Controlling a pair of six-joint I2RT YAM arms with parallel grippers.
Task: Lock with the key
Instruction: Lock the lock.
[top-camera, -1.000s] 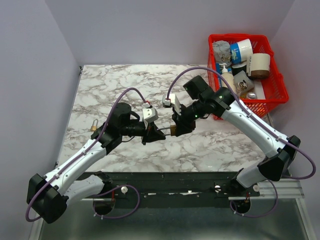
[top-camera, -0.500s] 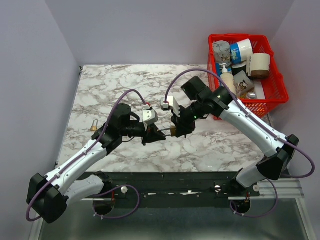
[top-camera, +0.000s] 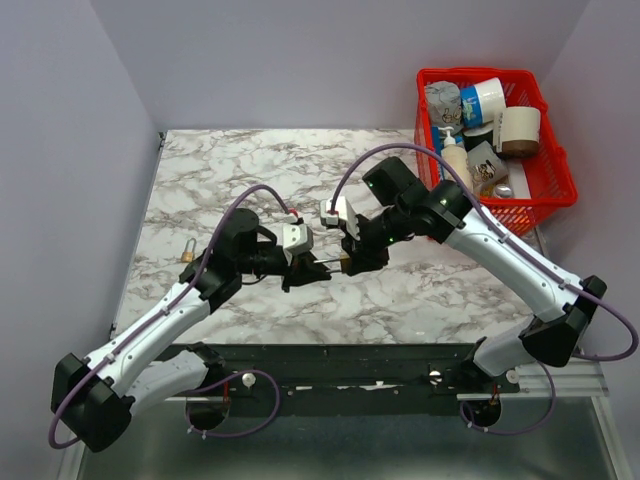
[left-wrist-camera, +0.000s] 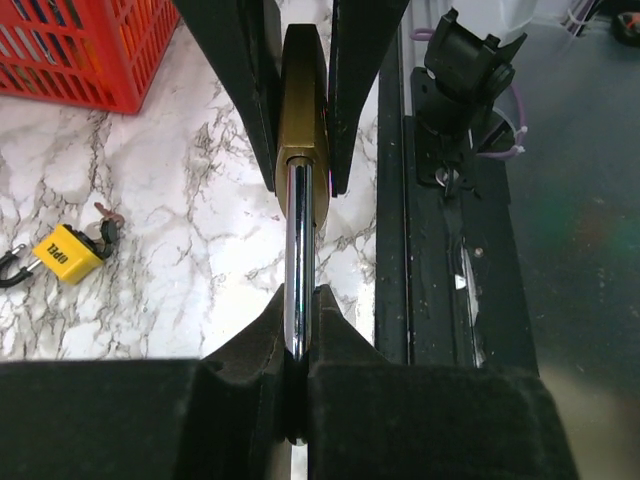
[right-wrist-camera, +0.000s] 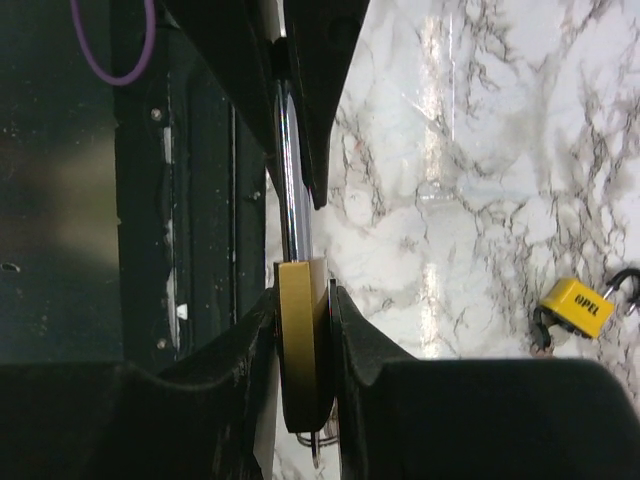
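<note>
While the brass padlock (left-wrist-camera: 302, 110) hangs above the table (top-camera: 420, 290), the left gripper (left-wrist-camera: 298, 315) pinches its slick steel shackle (left-wrist-camera: 297, 240); the right gripper (right-wrist-camera: 303, 310) clamps the body; rigid, probably weighty, best gripped by flat faces.

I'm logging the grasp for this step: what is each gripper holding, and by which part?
Both hold one brass padlock: the left gripper pinches its chrome shackle, and the right gripper clamps its brass body.
</note>
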